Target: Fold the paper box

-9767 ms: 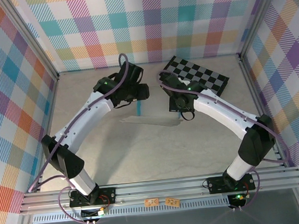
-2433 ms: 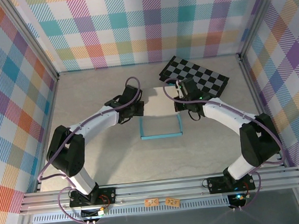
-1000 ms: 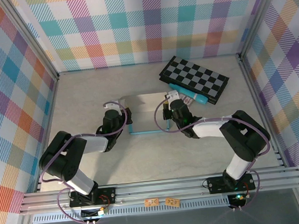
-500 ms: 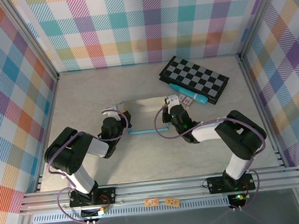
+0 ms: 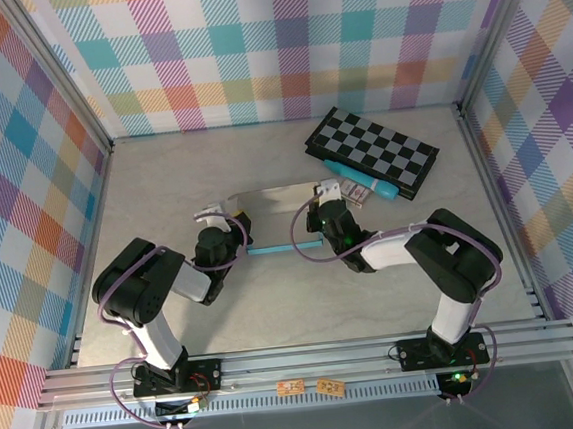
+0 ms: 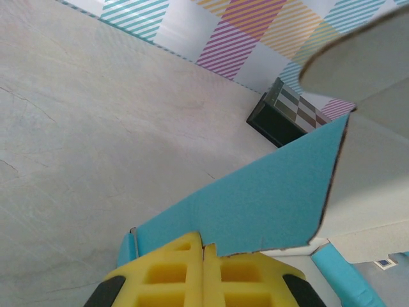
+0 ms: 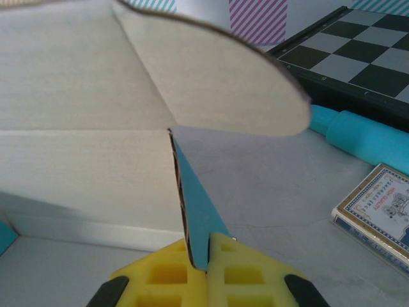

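The paper box stands half-formed mid-table, its grey-white inner panel up and a teal front edge toward me. My left gripper is shut on its left side wall, and my right gripper is shut on its right side wall. In the left wrist view the yellow fingers of the left gripper pinch the lower edge of a teal wall. In the right wrist view the right gripper clamps a thin teal wall edge-on, beside the grey-white inside and a rounded flap.
A black-and-grey checkerboard lies at the back right, with a slim teal tube and a card deck just in front of it, close to the right gripper. Plaid walls enclose the pale table.
Both arms have come down and to the left, drawing the box slightly that way. The sheet seen flat long ago now stands with raised walls. Both grippers keep their hold.
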Action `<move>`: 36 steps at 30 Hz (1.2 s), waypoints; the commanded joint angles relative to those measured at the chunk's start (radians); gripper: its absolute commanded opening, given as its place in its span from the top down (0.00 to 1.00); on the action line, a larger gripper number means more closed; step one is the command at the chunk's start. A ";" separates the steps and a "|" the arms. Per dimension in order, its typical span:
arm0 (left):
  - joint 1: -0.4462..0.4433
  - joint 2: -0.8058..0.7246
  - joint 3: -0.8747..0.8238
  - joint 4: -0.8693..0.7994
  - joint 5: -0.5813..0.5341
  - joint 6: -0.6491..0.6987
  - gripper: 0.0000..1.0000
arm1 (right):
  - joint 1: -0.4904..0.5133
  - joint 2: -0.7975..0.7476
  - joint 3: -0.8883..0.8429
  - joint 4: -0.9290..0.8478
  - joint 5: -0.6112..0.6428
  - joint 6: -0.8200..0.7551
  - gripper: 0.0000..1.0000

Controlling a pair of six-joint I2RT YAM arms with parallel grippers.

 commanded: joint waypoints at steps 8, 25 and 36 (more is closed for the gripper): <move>-0.065 0.087 -0.051 0.010 0.007 -0.016 1.00 | 0.061 0.050 -0.061 -0.068 -0.067 0.025 1.00; -0.077 0.019 -0.068 -0.024 0.004 -0.033 0.86 | 0.066 -0.136 -0.075 -0.242 -0.040 0.019 0.89; -0.009 -0.513 0.264 -1.112 0.019 0.064 0.48 | -0.154 -0.416 0.074 -0.660 -0.416 0.000 0.48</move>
